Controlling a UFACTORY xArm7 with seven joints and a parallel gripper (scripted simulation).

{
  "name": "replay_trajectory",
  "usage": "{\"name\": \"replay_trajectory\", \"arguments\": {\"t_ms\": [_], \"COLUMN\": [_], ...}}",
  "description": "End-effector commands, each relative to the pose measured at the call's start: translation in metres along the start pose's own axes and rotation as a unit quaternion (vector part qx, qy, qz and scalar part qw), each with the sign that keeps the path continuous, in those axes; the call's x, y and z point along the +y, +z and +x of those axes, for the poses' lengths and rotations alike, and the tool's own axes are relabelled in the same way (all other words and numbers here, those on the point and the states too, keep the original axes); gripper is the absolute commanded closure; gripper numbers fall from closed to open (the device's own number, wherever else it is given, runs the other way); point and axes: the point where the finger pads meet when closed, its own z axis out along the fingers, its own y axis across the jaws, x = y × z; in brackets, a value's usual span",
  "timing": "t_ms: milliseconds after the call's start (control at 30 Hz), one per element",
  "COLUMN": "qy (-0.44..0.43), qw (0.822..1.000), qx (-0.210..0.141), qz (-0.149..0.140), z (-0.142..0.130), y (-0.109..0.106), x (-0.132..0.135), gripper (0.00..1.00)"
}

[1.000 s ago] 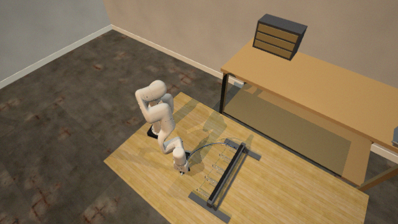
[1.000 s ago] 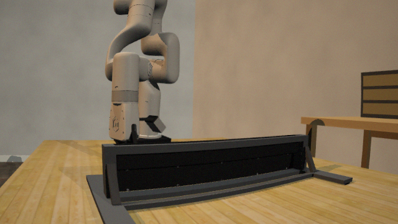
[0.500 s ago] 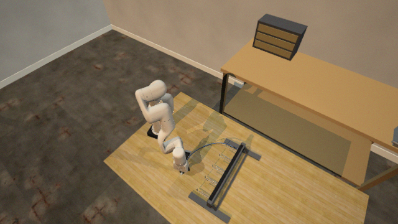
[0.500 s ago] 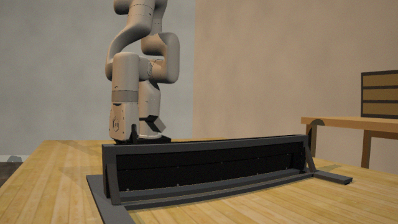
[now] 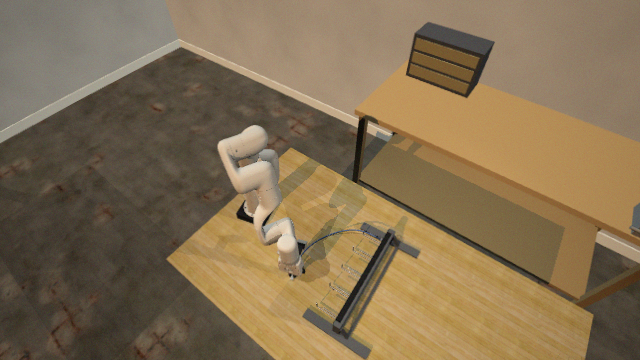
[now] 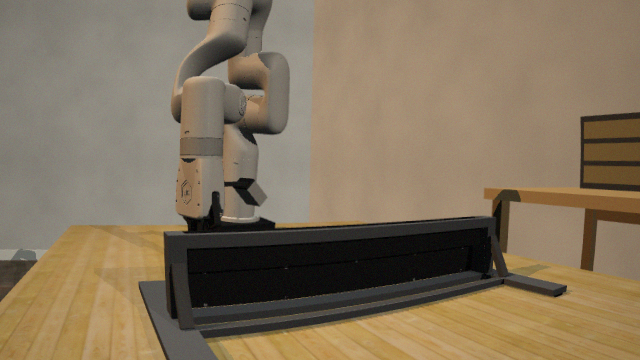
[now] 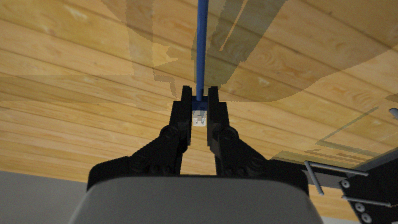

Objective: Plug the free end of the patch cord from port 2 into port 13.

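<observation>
In the exterior view, the rack [image 5: 364, 280] [image 6: 330, 235] [image 7: 372, 175] hides its port side. The wrist view's lower right edge cuts it off.

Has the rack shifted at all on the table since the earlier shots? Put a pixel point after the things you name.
No. In the top view the rack [image 5: 367, 277] [image 6: 330, 235] sits the same against the table's edges [image 5: 225, 313], and the exterior view agrees.
</observation>
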Motion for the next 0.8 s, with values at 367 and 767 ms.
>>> {"name": "replay_trajectory", "arguments": {"t_ms": [367, 767], "qy": [0.0, 0.0], "qw": [1.0, 1.0], "qx": [-0.002, -0.002], "qz": [-0.002, -0.002], "z": [-0.002, -0.001], "y": [-0.024, -0.04], "x": [0.001, 0.001], "gripper": [1.0, 1.0]}}
